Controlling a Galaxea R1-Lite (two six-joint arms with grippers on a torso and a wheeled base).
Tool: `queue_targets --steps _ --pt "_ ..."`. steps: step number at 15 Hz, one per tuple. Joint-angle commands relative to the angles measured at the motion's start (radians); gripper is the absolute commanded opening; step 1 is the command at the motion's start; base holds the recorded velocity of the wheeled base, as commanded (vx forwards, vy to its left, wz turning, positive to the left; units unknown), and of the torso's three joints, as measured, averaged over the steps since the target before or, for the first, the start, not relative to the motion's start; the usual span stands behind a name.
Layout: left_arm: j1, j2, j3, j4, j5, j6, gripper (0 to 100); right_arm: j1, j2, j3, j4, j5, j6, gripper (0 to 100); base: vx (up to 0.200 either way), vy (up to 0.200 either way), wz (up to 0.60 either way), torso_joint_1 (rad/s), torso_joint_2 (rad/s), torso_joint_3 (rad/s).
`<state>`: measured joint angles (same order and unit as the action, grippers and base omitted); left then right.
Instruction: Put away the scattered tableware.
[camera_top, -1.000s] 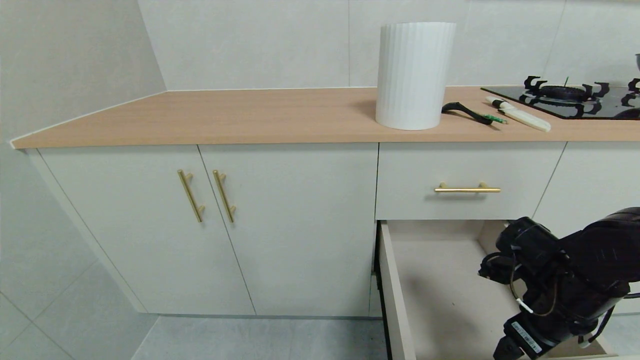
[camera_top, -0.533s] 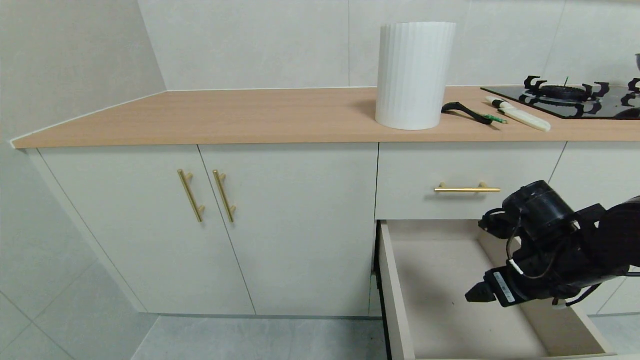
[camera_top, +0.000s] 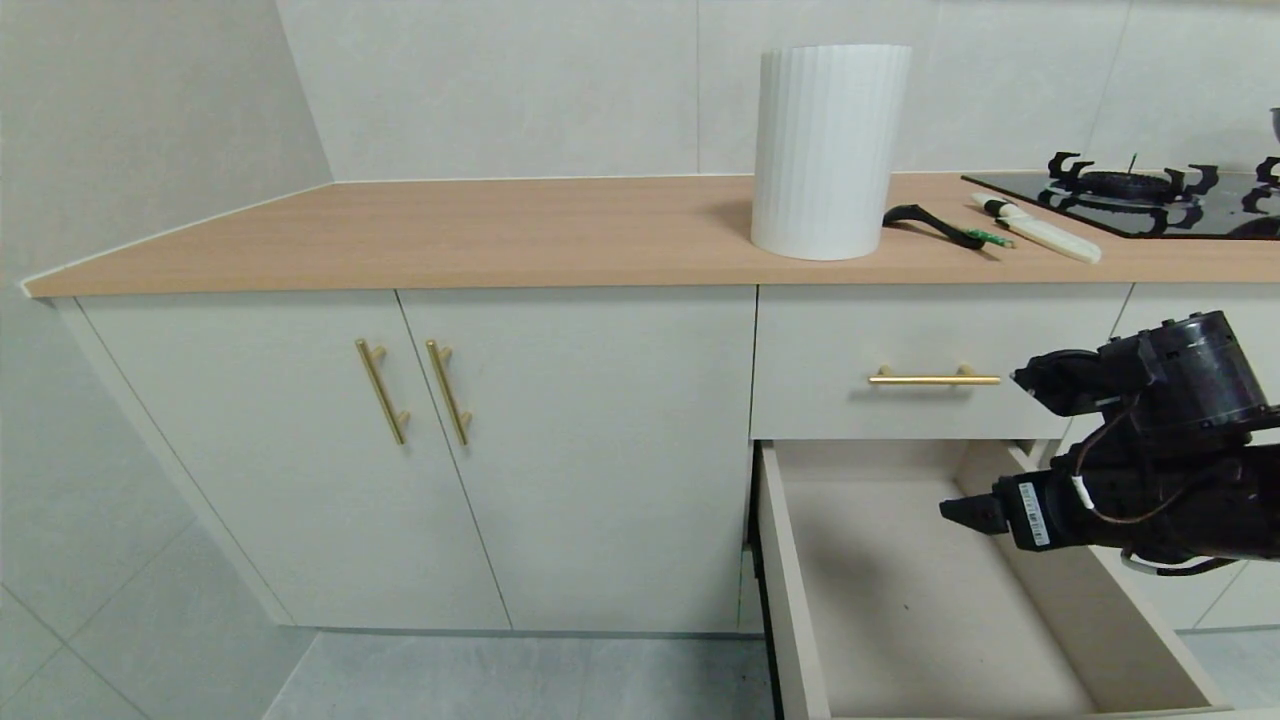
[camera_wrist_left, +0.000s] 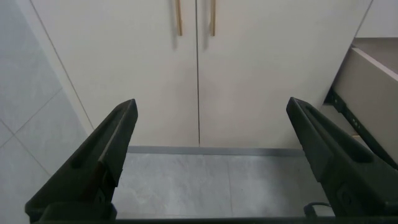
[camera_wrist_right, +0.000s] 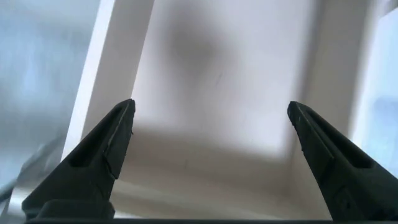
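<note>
Two utensils lie on the wooden countertop (camera_top: 500, 230) at the upper right of the head view: a black-handled tool (camera_top: 930, 222) and, just beside it, a white-handled tool (camera_top: 1045, 237) (what kind is hard to tell). Both sit between one tall white ribbed container (camera_top: 828, 150) and one hob (camera_top: 1130, 195). Below them are two drawers: the upper drawer (camera_top: 850, 340) is closed and the lower drawer (camera_top: 792, 600) is pulled out. The right gripper (camera_top: 968, 512) hovers over the pulled-out drawer at the lower right, jaws spread wide, holding nothing. The left gripper (camera_wrist_left: 211, 102), likewise spread and empty, faces two cupboard doors (camera_wrist_left: 124, 62) with two gold handles (camera_wrist_left: 178, 15).
</note>
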<state>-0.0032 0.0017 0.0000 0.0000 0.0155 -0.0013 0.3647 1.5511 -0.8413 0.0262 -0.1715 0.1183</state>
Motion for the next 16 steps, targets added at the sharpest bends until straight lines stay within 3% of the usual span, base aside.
queue_targets --steps 1,5,9,16 --pt "0.0 0.001 0.0 0.0 0.0 0.0 100 0.0 -0.026 0.007 -0.006 -0.01 0.0 100 0.0 0.0 0.0 0.0 0.0 0.0" --pt "0.0 0.001 0.0 0.0 0.001 0.0 100 0.0 -0.031 0.01 -0.052 -0.014 0.001 100 0.0 0.0 0.0 0.007 -0.02 -0.009" --pt "0.0 0.001 0.0 0.0 0.0 0.0 100 0.0 -0.028 0.018 -0.063 -0.019 0.0 100 0.0 0.0 0.0 0.069 -0.24 -0.25" --pt "0.0 0.001 0.0 0.0 0.0 0.0 100 -0.001 -0.029 0.018 -0.063 -0.019 0.0 100 0.0 0.0 0.0 0.179 -0.51 -0.291"
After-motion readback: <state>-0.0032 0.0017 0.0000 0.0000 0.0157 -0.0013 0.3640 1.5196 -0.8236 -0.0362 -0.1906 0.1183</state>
